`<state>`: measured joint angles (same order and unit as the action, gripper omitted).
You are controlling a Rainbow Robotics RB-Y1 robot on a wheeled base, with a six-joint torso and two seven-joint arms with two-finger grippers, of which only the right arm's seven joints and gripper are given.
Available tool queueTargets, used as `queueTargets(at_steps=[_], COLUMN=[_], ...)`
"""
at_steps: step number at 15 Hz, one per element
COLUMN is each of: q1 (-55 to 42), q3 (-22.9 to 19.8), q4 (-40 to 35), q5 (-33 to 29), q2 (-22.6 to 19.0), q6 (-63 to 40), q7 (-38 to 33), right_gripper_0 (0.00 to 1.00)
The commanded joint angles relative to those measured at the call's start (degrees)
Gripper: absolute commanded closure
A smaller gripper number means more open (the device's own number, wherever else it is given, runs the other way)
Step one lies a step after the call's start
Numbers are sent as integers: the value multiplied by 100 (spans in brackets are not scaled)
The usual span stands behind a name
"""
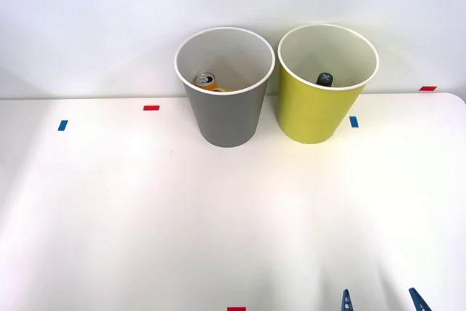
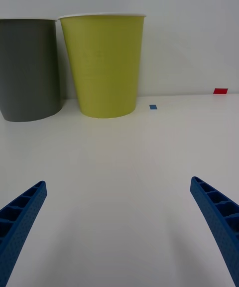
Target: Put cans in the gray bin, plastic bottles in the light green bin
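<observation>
The white table (image 1: 218, 223) held 2 bins side by side at its far edge, close but apart. The gray bin (image 1: 224, 107) stood on the left with the orange-yellow can (image 1: 206, 81) inside it. The light green bin (image 1: 320, 107) stood on the right; the dark cap (image 1: 325, 78) inside was probably the bottle's. The right gripper (image 1: 381, 301) hung low at the near edge, well apart from both, its blue fingers (image 2: 20, 217) spread wide around nothing.
</observation>
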<state>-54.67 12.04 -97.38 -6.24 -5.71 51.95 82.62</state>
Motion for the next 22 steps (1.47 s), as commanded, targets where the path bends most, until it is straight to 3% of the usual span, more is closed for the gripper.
queueTargets(at_steps=[1,22], q1=[0,0], q3=[0,0], q4=[0,0], q5=[0,0], q2=[0,0], q6=[-1,-1], q7=[0,0], right_gripper_0=[0,0])
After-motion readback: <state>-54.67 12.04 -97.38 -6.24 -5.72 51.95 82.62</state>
